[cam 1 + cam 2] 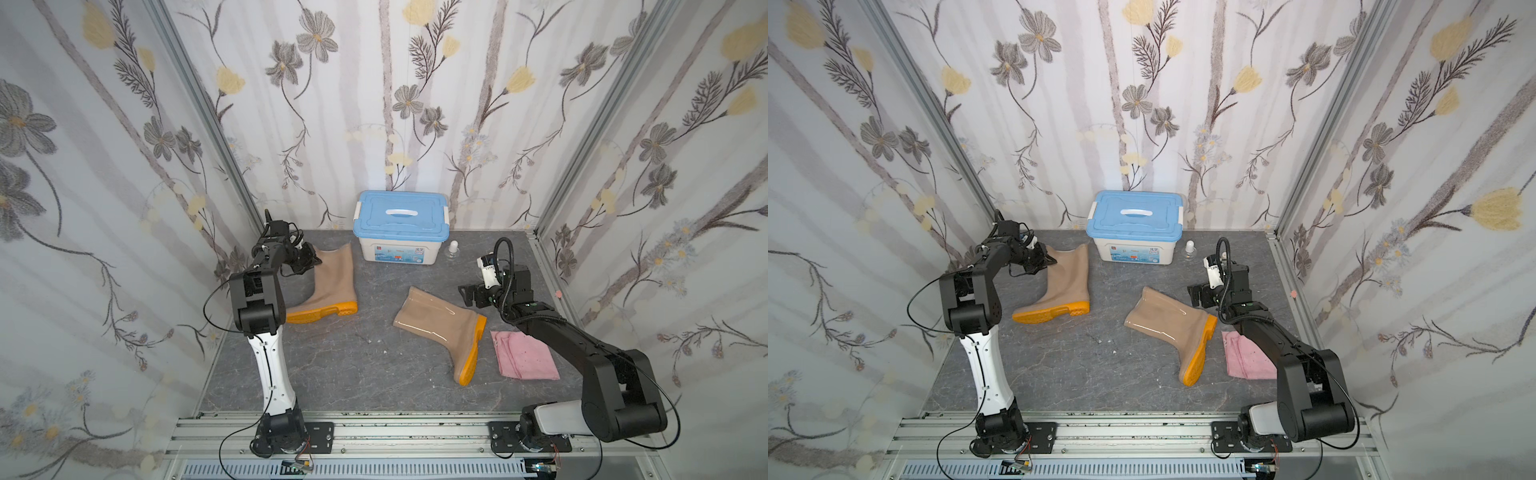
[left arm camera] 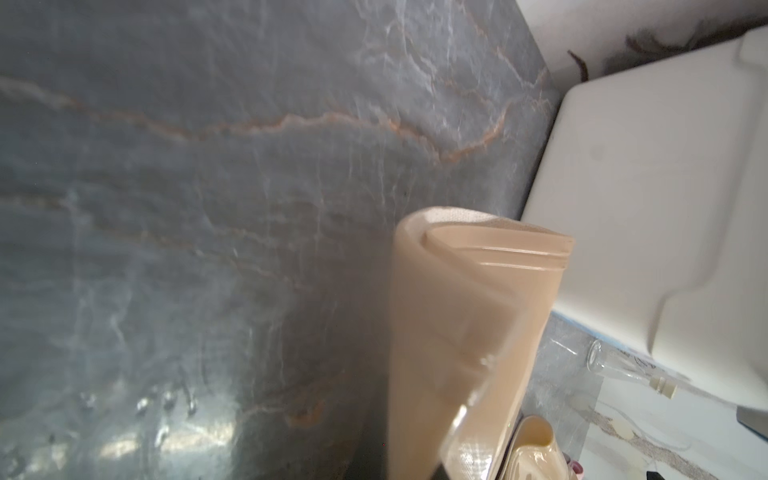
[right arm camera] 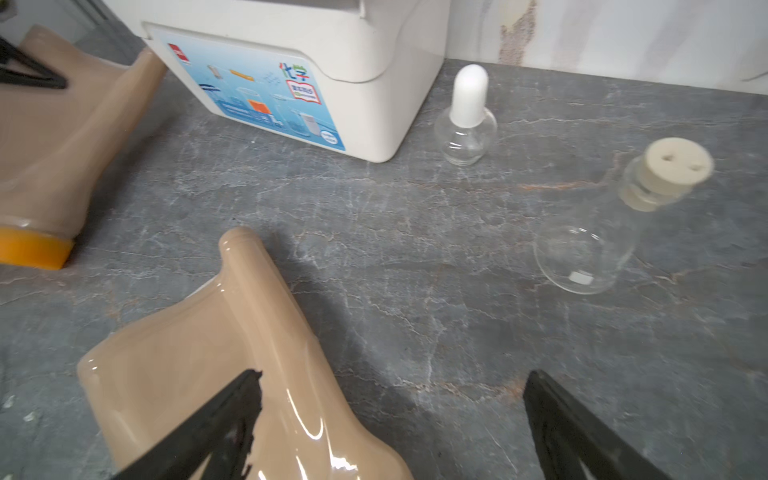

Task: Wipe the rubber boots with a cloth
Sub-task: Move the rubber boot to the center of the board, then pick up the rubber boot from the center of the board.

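While the left tool is pinched tight on the cuff of the boot lying on its side at the far left, the right tool hangs with its jaws spread wide over the far edge of the other boot, gripping nothing. That boot lies on its side mid-tabletop, orange sole toward the pink cloth, which sits flat at the near right, just beside it, untouched.
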`<state>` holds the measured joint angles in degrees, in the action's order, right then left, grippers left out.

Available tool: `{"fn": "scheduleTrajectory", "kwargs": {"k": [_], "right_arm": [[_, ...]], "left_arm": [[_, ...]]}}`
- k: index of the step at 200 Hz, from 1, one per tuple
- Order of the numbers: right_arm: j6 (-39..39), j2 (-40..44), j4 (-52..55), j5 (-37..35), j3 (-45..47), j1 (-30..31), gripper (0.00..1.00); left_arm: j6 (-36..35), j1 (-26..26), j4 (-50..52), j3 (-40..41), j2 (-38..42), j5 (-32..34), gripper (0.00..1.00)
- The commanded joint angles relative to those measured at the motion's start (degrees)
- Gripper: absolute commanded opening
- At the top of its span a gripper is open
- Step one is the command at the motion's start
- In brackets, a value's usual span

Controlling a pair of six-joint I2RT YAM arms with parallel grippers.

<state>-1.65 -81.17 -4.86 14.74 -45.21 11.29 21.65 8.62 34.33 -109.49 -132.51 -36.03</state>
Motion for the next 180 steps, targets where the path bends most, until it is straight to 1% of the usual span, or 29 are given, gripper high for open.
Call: {"fn": "scheduleTrajectory", "kwargs": {"k": [1, 6, 14, 34, 37, 46, 59, 68, 86, 104, 118, 130, 143, 166, 180], "right_arm": [[-2.1, -3.3, 4.6, 11.9, -4.1, 0.2, 0.97], [-2.3, -4.5, 5.8, 13.5, -5.4, 0.3, 0.96], [-2.9, -6.2, 8.0, 16.0, -7.5, 0.4, 0.96], [-4.9, -10.2, 14.0, 21.0, -13.3, 1.1, 0.93], [-5.2, -12.0, 14.9, 21.7, -14.1, 1.3, 0.93], [-6.4, -14.1, 17.5, 23.1, -16.3, 1.9, 0.92], [-8.4, -17.0, 21.9, 23.5, -19.9, 3.0, 0.92], [-9.9, -19.0, 25.1, 23.1, -22.5, 4.0, 0.91], [-12.8, -22.6, 31.6, 20.6, -27.3, 5.6, 0.9], [-13.9, -24.8, 35.1, 19.2, -29.6, 6.1, 0.88], [-14.6, -26.0, 36.9, 17.8, -30.9, 6.5, 0.88], [-15.5, -27.4, 39.2, 15.7, -32.4, 7.0, 0.88], [-16.5, -29.3, 42.0, 14.4, -34.4, 7.3, 0.88], [-17.6, -32.6, 45.1, 15.3, -37.9, 7.8, 0.86], [-18.3, -34.9, 47.4, 15.7, -40.8, 8.4, 0.84]], "left_arm": [[-2.1, 0.0, 4.4, -6.2, -3.5, -1.3, 0.2], [-2.0, -0.1, 4.2, -7.0, -4.1, -1.4, 0.31], [-1.6, -0.1, 3.9, -7.6, -4.5, -1.1, 0.4], [-1.2, -0.2, 3.1, -6.6, -3.2, 0.6, 0.55], [-1.2, -0.3, 3.0, -6.0, -2.5, 1.2, 0.57], [-1.5, -0.5, 2.6, -3.9, -0.4, 3.7, 0.63], [-1.8, -0.7, 1.9, -0.1, 3.6, 8.5, 0.68], [-1.3, -0.8, 0.1, 3.8, 7.5, 11.7, 0.69], [1.1, -1.2, -6.2, 14.3, 16.7, 15.9, 0.7], [3.2, -2.4, -10.7, 22.5, 25.1, 17.9, 0.7], [3.4, -4.4, -11.7, 25.7, 29.8, 19.0, 0.7], [3.1, -6.3, -11.4, 25.8, 32.0, 18.6, 0.7], [3.2, -8.2, -11.0, 28.0, 33.3, 17.4, 0.7], [4.6, -11.7, -13.2, 31.2, 35.4, 13.1, 0.7], [5.0, -13.8, -14.1, 33.6, 37.0, 12.0, 0.71]]}}
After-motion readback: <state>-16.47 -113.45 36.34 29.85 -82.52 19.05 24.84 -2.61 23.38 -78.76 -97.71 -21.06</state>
